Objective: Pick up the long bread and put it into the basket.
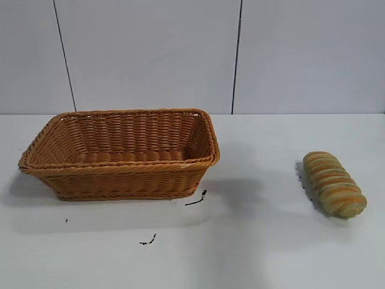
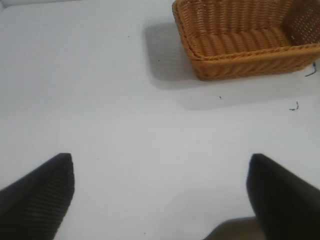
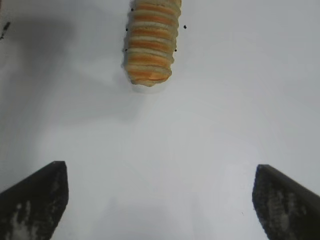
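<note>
1. Black specks [image 1: 148, 240] lie nearest the camera on the white tabletop [image 1: 252, 253], with a second dark fleck [image 1: 197, 200] just off the basket's front right corner.
2. Bread [image 1: 334, 183], tan with orange-brown ridges, rests flat on the tabletop at the exterior view's right, angled with one end toward the camera and well apart from the basket.
3. Basket [image 1: 120, 153], woven and orange-brown with a braided rim, stands upright at left of centre; its inside shows only wicker.
4. Neither arm appears in the exterior view.
5. Left gripper [image 2: 160, 192] hangs over bare tabletop with its dark fingers [image 2: 42, 195] spread wide and nothing between them; the basket [image 2: 240, 55] sits some way ahead of it.
6. Right gripper [image 3: 160, 197] is likewise wide open and holds nothing, its fingers [image 3: 35, 200] apart above the tabletop.
7. Bread [image 3: 150, 42] lies ahead of the right gripper, clear of both fingers, its near end pointing back at the gap between them.
8. Grey wall panels [image 1: 150, 54] with dark seams close the scene behind.
</note>
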### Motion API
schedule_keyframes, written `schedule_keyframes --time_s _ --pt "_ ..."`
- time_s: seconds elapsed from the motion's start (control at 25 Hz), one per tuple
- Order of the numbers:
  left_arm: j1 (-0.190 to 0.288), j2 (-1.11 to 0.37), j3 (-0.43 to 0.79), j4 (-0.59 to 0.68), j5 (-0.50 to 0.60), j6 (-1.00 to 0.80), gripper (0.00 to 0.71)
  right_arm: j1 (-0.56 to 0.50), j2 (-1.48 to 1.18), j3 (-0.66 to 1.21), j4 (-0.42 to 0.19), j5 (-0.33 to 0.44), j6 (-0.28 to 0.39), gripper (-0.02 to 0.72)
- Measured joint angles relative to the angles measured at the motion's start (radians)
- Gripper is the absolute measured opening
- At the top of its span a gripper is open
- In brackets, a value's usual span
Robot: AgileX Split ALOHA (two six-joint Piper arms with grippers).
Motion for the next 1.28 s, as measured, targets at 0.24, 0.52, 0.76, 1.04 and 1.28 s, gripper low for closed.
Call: schedule_keyframes --time_s 0.24,0.52,0.76,1.04,1.28 --pt "0.000 0.000 0.000 0.000 0.000 0.000 0.696 0.000 0.267 -0.163 -0.001 -0.037 0.000 0.693" --pt "0.000 0.000 0.000 0.000 0.000 0.000 0.696 0.022 0.394 -0.207 -0.009 -0.038 -0.008 0.693" --pt "0.000 0.000 0.000 0.000 0.000 0.000 0.696 0.027 0.420 -0.213 -0.014 -0.084 0.001 0.693" --pt "0.000 0.000 0.000 0.000 0.000 0.000 0.696 0.027 0.485 -0.213 -0.009 -0.099 0.001 0.693" --pt "0.000 0.000 0.000 0.000 0.000 0.000 0.696 0.027 0.485 -0.213 -0.008 -0.111 0.001 0.637"
